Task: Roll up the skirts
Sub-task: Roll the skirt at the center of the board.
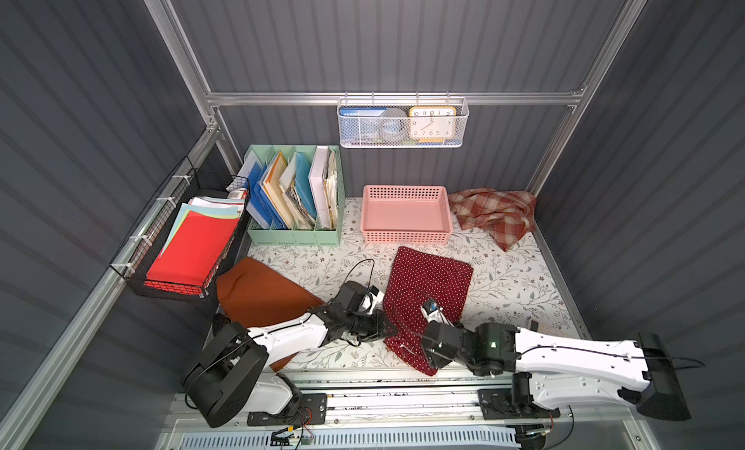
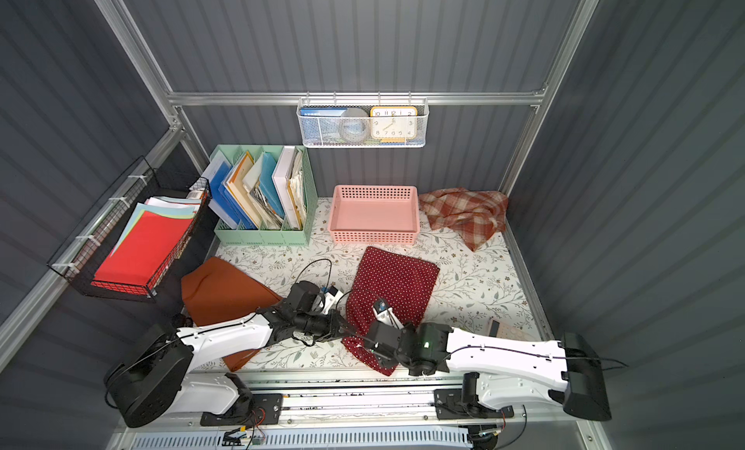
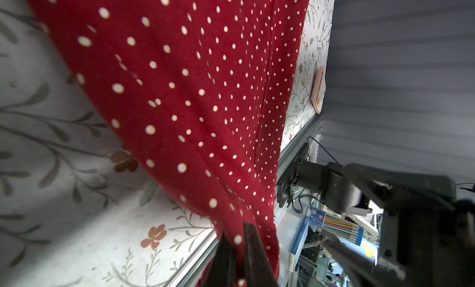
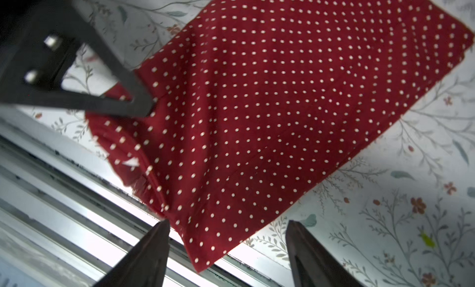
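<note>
The dotted skirt (image 1: 431,282) is seen lying by the table (image 1: 504,282) front edge. Its near hem is pinched tight in the left gripper (image 3: 239,244), and the right gripper (image 4: 227,231) is held spread over the neighbouring corner.

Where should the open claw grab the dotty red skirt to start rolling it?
Probably the near gathered edge of the dotty skirt, at its free end. The left gripper pinches the other end, so the open right gripper should drop from above on the robot's side; that edge bunches up, giving the jaws a fold to bite.
</note>
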You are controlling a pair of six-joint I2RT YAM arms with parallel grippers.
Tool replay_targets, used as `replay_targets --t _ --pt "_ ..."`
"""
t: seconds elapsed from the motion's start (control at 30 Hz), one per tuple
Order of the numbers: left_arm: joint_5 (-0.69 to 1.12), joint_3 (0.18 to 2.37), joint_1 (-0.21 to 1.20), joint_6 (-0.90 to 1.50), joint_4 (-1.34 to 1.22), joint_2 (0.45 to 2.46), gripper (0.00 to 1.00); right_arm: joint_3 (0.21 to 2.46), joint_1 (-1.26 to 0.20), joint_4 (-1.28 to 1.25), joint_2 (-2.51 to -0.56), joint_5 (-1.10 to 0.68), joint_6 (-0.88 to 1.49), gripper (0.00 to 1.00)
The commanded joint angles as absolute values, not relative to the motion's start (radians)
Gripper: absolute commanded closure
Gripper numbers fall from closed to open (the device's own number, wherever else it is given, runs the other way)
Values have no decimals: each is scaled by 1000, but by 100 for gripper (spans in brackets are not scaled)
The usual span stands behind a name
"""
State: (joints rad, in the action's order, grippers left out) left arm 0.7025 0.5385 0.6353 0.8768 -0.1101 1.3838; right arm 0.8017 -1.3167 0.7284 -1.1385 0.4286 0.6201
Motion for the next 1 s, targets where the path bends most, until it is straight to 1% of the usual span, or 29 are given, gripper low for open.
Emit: replay_targets --t 0.0,0.13,0.17,0.2,0.27,0.37,0.53,0.6,0.67,0.8,0.97 --pt "793 558 600 879 -100 1396 100 789 -1398 713 -1189 517 571 18" --pt "815 558 587 880 -112 1419 100 827 -1461 707 -1289 551 513 15" --pt "823 553 585 886 -125 1423 100 839 -1478 707 -1309 576 505 13" --pt "827 549 583 891 -137 1428 100 850 -1491 698 -1321 565 482 9" --pt "841 546 580 895 -149 1438 100 871 -1509 697 -1354 557 454 6" --pt "854 548 576 893 -149 1445 100 911 -1521 715 -1424 529 401 6" --pt "873 554 565 893 -140 1447 100 944 -1531 668 -1478 522 352 4" --pt "877 557 561 892 -132 1442 100 950 -1527 662 -1508 581 349 3" --pt "877 558 559 893 -128 1436 100 960 -1524 659 -1539 594 344 1" --pt "883 557 553 897 -129 1436 100 983 -1517 635 -1594 600 331 1" --pt "889 551 551 908 -138 1427 100 1014 -1493 668 -1671 666 374 1"
